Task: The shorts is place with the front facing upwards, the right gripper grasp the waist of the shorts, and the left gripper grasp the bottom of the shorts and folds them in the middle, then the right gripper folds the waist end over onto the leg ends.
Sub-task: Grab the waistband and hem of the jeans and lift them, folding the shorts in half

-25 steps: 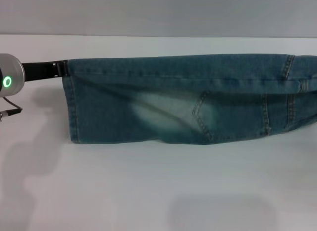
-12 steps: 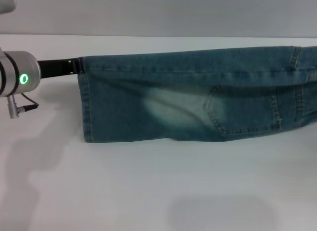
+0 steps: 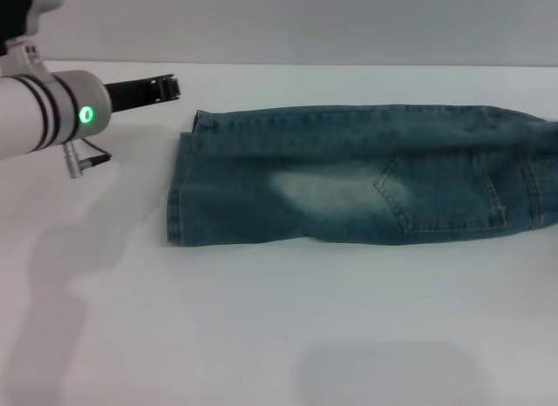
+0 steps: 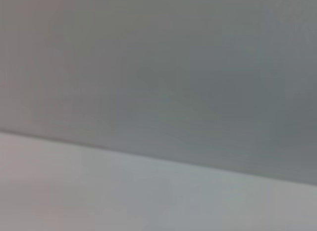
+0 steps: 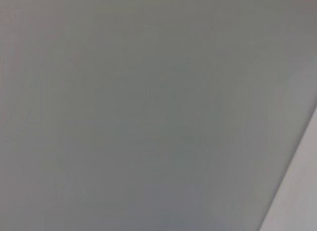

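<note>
The blue denim shorts (image 3: pixel 349 184) lie flat on the white table (image 3: pixel 279 328), folded lengthwise, with a pale faded patch and a stitched pocket facing up. The bottom of the shorts (image 3: pixel 177 192), a straight stitched hem, forms the left end. The waist end runs off the right edge of the head view. My left gripper (image 3: pixel 172 84) hovers just up and left of the hem's far corner, nearly closed and holding nothing. My right gripper is out of view. Both wrist views show only grey wall and a strip of white table.
The left arm (image 3: pixel 44 114) with its green ring reaches in from the upper left. A grey wall (image 3: pixel 305 23) backs the table. White table surface spreads in front of the shorts.
The left gripper held the hem corner with the shorts hanging taut. It has let go, and the shorts have dropped flat onto the table, shifted to the right.
</note>
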Available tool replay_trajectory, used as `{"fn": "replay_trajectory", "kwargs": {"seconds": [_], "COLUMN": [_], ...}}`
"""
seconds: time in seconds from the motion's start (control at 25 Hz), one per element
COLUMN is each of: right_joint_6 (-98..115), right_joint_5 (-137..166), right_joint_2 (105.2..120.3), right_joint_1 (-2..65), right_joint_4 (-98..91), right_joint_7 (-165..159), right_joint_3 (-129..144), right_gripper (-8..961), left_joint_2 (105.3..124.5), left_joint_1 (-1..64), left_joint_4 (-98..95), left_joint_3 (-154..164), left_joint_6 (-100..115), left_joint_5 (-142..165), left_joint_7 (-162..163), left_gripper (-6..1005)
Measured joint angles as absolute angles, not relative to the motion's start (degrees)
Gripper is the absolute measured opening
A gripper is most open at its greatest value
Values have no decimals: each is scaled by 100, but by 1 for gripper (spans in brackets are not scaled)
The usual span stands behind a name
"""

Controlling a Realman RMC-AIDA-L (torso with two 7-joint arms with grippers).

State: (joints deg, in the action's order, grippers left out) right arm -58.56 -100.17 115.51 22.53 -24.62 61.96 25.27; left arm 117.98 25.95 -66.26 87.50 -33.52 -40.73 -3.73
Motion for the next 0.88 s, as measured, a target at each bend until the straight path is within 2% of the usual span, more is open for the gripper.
{"fn": "replay_trajectory", "kwargs": {"seconds": [0.12, 0.2, 0.28, 0.48, 0.56, 0.88], "right_joint_6": [-5584, -5614, -5696, -5891, -5962, -6107], "right_joint_5": [-10007, -9979, -9957, -9899, -9894, -9880], "right_joint_2": [11394, 11374, 11435, 11796, 11900, 11879], "right_joint_1": [2414, 2385, 2262, 1645, 1416, 1089], "right_joint_4": [-2313, -2444, -2655, -3354, -3470, -3006], "right_joint_7": [6490, 6650, 6707, 6708, 6703, 6766], "right_joint_3": [2534, 2593, 2677, 2973, 3006, 3048], "right_gripper": [44, 83, 138, 319, 502, 536], "left_joint_2": [11800, 11801, 11799, 11802, 11803, 11797], "left_joint_1": [2979, 3125, 3128, 2738, 2602, 2450], "left_joint_4": [-5967, -5791, -5837, -6357, -6509, -6717], "left_joint_3": [8721, 8710, 8696, 8708, 8723, 8751], "left_joint_6": [-3041, -3039, -3127, -3295, -3305, -3482], "left_joint_5": [-4548, -4708, -4767, -4800, -4805, -4814], "left_joint_7": [-926, -1109, -1174, -1196, -1197, -1209], "left_gripper": [208, 254, 299, 413, 475, 770]}}
